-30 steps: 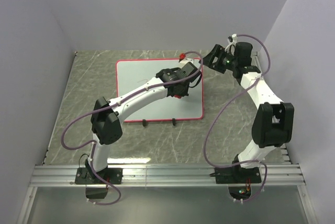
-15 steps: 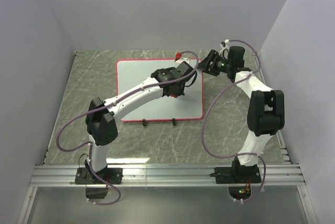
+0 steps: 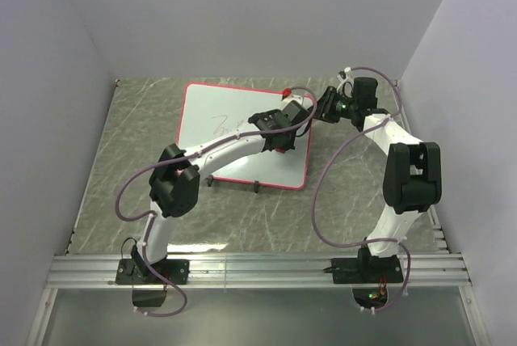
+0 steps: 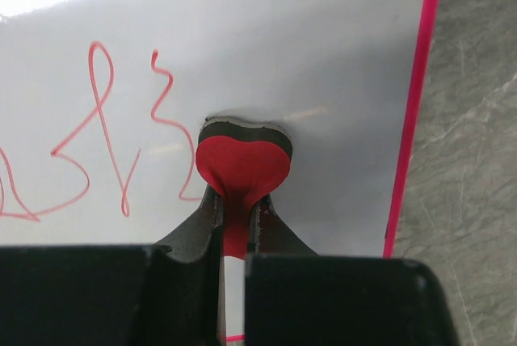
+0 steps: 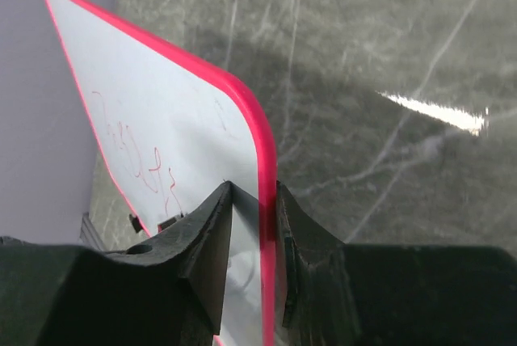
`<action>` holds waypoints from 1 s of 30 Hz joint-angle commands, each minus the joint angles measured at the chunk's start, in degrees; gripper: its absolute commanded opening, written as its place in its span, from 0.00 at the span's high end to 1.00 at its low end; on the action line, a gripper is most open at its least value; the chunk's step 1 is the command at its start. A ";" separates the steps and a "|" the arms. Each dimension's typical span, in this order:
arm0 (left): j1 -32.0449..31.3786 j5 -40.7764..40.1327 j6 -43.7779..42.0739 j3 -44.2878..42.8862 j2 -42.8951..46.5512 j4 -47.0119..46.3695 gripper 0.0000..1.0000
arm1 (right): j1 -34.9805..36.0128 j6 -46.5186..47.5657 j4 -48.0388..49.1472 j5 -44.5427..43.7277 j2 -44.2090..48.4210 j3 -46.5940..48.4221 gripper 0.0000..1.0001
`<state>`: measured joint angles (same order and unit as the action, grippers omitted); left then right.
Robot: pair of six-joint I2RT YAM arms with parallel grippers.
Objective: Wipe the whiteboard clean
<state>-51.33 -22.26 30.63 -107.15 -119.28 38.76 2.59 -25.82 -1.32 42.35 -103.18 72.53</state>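
The whiteboard [image 3: 242, 103] [image 4: 323, 55] [image 5: 161, 103] lies askew on the grey table, and its thin red frame shows in all views. Red scribbles [image 4: 105, 136] [image 3: 222, 125] mark its middle. My left gripper [image 3: 279, 140] [image 4: 236, 196] is shut on a red heart-shaped eraser [image 4: 242, 164], which presses on the board just right of the scribbles. My right gripper [image 3: 317, 107] [image 5: 254, 188] is shut on the board's far right corner. One finger sits on the white face and the other against the red rim.
Small black clips [image 3: 257, 187] stick out from the board's near edge. Grey marbled table [image 3: 363, 160] [image 5: 388, 55] surrounds the board. Lilac walls stand at the back and both sides. A metal rail [image 3: 258, 269] runs along the near edge by the arm bases.
My right gripper has moved in to the board's corner and closed on it. The board has turned and shifted, so the scribbles now show. My left arm swung slightly with the eraser.
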 commanded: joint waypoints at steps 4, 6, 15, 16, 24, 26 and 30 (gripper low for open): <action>0.18 -0.68 -1.10 -3.93 -4.37 -6.77 1.00 | 0.66 4.20 -5.00 -1.30 5.53 -3.97 0.91; 0.61 -1.29 -1.10 -5.08 -5.34 -5.81 1.00 | 0.66 4.73 -5.80 -1.30 5.88 -4.41 0.92; 12.81 -0.85 0.83 14.32 6.41 -10.55 1.00 | 0.66 5.08 -5.97 -2.01 7.46 -4.94 0.93; 13.79 -0.94 0.92 18.26 7.56 -11.33 1.00 | 0.66 5.17 -6.15 -2.27 7.72 -4.94 0.93; 15.83 3.52 1.89 29.90 13.20 -16.08 1.00 | 0.66 5.26 -6.67 -3.15 8.25 -4.42 0.94; 14.51 4.33 1.45 28.76 12.76 -16.26 1.00 | 0.66 5.43 -6.94 -3.24 8.34 -3.98 0.94; 7.59 4.33 0.22 22.00 9.17 -14.16 1.00 | 0.75 5.00 -6.94 -3.32 8.69 -3.54 0.94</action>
<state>-38.54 -21.15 31.81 -83.42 -104.29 21.78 2.59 -22.44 -8.32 39.79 -97.21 68.12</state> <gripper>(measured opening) 0.082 0.284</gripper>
